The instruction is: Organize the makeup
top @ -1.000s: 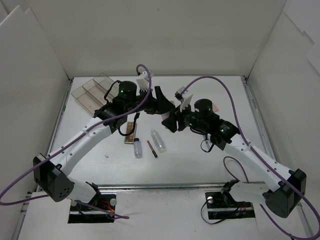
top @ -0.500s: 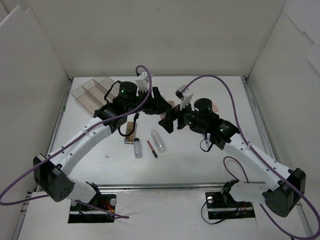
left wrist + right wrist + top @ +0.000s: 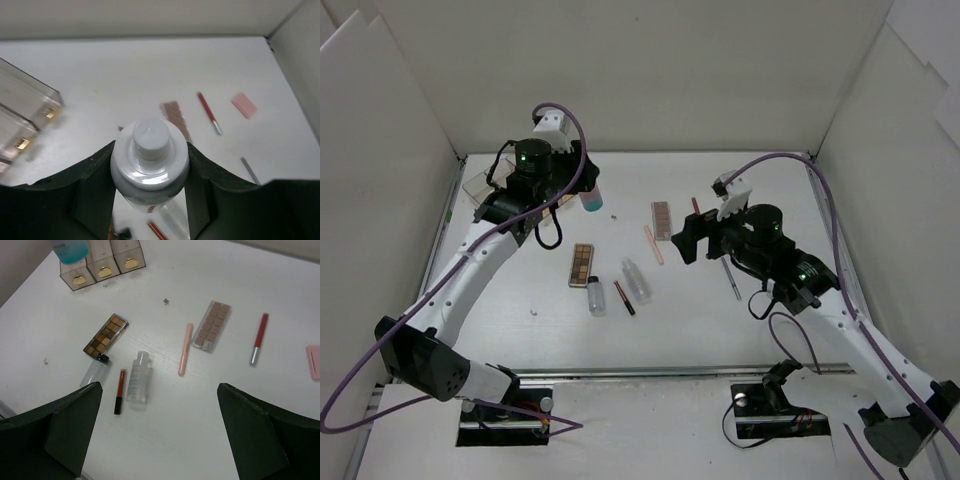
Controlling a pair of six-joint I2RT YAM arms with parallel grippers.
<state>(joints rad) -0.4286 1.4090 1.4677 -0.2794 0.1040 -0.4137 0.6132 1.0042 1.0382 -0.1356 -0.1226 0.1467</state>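
Note:
My left gripper is shut on the white-capped, teal-bottomed bottle, which hangs above the table beside the clear box. My right gripper stands open and empty above the table's middle. Beneath it lie a dark palette, a tan palette, a pink pencil, a red pencil, a short red pencil, two clear bottles and a pink pad. A grey pencil lies under the right arm.
The clear compartmented box with gold knobs stands at the back left, near the white side wall. White walls close in the table at the back and right. A small dark speck lies behind the palettes.
The two grippers were close together at the middle. The left arm has swung back and left with the bottle towards the clear box. The right gripper has opened and drawn back to the right.

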